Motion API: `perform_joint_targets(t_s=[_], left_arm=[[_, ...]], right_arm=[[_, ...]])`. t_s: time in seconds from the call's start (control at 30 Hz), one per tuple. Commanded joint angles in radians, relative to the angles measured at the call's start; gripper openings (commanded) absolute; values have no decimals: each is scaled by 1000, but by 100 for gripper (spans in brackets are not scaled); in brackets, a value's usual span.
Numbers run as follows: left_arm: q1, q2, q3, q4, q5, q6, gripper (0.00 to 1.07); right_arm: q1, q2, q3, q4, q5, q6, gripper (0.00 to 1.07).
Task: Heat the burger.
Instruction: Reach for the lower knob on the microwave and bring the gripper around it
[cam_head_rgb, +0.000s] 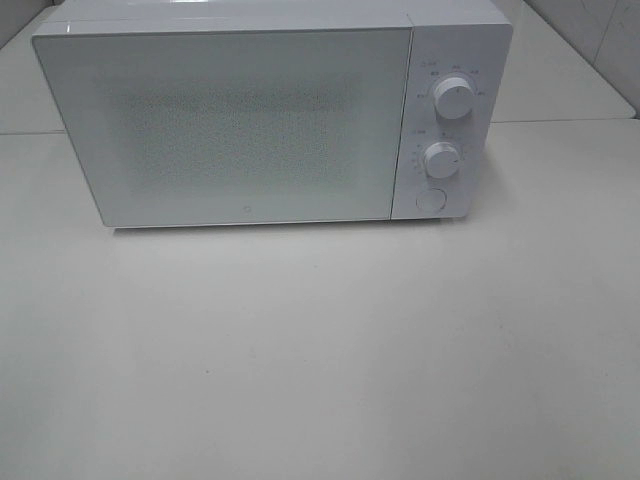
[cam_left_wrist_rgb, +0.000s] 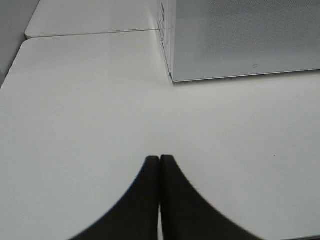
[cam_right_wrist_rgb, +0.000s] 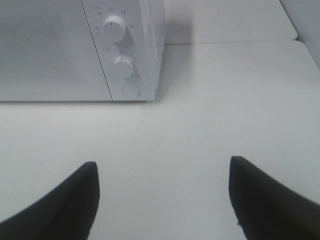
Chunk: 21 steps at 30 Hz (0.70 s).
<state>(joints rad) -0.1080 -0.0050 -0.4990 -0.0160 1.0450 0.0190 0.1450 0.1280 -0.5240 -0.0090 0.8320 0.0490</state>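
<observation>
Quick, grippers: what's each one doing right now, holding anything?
Left gripper: closed, holding nothing.
Right gripper: open wide, holding nothing.

Burger not visible in any view, white microwave (cam_head_rgb: 250, 120) upright, door closed

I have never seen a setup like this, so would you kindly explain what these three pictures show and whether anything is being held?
It is a two-armed robot at a white table. One picture looks down from a high camera: a white microwave stands there, door closed, with two knobs and a round button. The other two come from cameras on each wrist. The left pincer is shut on nothing; the right pincer is open and empty. No burger shows in any picture.
</observation>
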Motion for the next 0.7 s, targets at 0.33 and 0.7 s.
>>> perform_joint_targets(t_s=[0.33,0.7], left_arm=[[2,-19,3,-6,-11,-2,0],[2,-19,3,-6,-11,-2,0]], right_arm=[[1,298,-3,-7,-392,-4,71],[1,657,-3,9,-687,0,71]])
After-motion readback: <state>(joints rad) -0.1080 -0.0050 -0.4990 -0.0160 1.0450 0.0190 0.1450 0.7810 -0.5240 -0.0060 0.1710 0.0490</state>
